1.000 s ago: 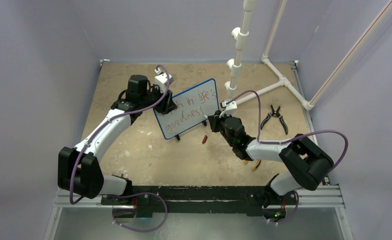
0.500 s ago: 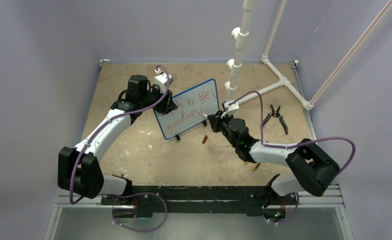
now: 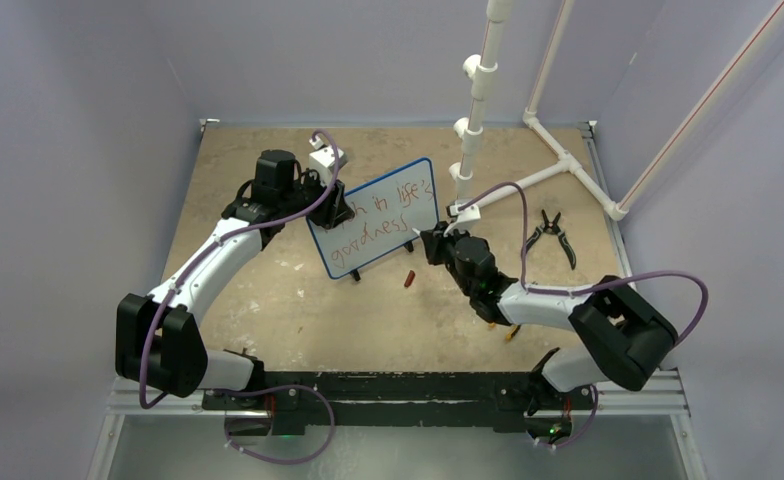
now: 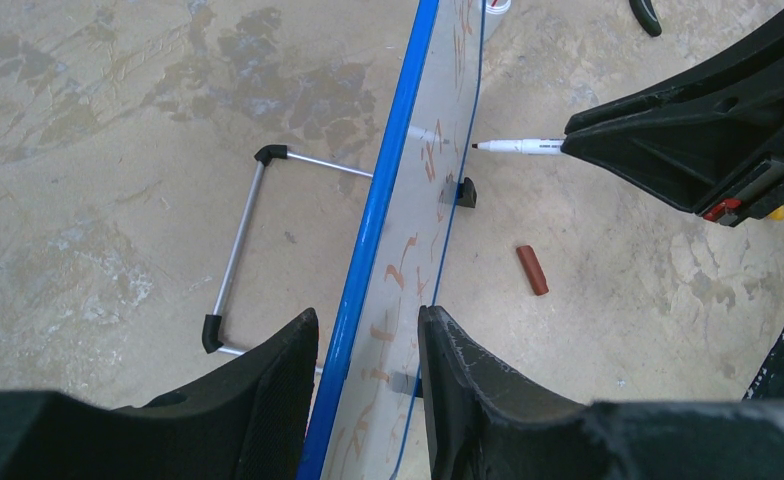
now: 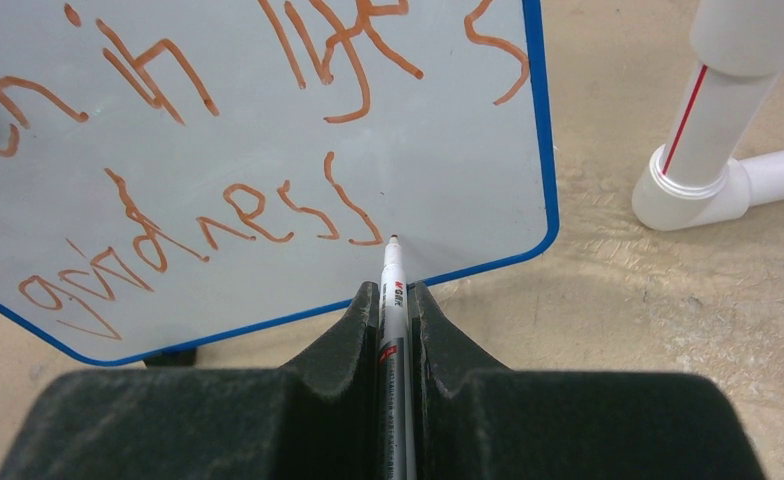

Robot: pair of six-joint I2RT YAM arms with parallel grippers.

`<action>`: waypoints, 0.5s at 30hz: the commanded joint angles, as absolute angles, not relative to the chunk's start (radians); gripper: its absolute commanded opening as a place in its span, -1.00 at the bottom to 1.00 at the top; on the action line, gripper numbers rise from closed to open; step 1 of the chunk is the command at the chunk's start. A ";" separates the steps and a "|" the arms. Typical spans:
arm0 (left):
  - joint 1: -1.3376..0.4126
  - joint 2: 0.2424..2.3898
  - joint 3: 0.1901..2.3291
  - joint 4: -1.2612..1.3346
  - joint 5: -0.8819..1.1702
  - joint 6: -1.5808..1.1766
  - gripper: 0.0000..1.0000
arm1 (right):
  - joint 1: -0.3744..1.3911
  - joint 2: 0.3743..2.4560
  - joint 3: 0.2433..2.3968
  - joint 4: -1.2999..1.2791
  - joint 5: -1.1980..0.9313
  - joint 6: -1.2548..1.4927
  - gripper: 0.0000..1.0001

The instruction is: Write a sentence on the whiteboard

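Note:
The whiteboard [image 3: 380, 232] stands tilted on the table, blue-rimmed, with small black feet [image 4: 465, 192]. The sentence [image 5: 218, 215] is in red marker in two lines, ending "life's" and "goodness". My left gripper [image 3: 342, 206] is shut on the board's top edge, near its left corner; in the left wrist view [image 4: 365, 315] its jaws stand either side of the blue rim [image 4: 388, 180]. My right gripper [image 5: 392, 288] is shut on a white marker [image 5: 393, 262]. The marker's tip sits at the end of the last "s", at or just off the surface.
A red marker cap [image 3: 408, 278] lies on the table below the board, also in the left wrist view [image 4: 532, 270]. Black pliers [image 3: 550, 232] lie to the right. A white PVC pipe frame [image 3: 473, 120] stands behind the board. The board's wire stand [image 4: 238, 255] rests behind it.
My right arm has shifted slightly, its elbow moving right, while the marker tip stays at the board's lower right. The left arm and the board have not moved.

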State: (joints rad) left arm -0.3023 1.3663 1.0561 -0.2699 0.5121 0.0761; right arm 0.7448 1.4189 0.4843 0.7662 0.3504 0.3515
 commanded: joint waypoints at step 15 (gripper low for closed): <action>-0.303 1.335 1.054 -0.242 0.541 0.101 -1.00 | 0.737 1.479 0.542 0.820 0.374 0.360 -1.00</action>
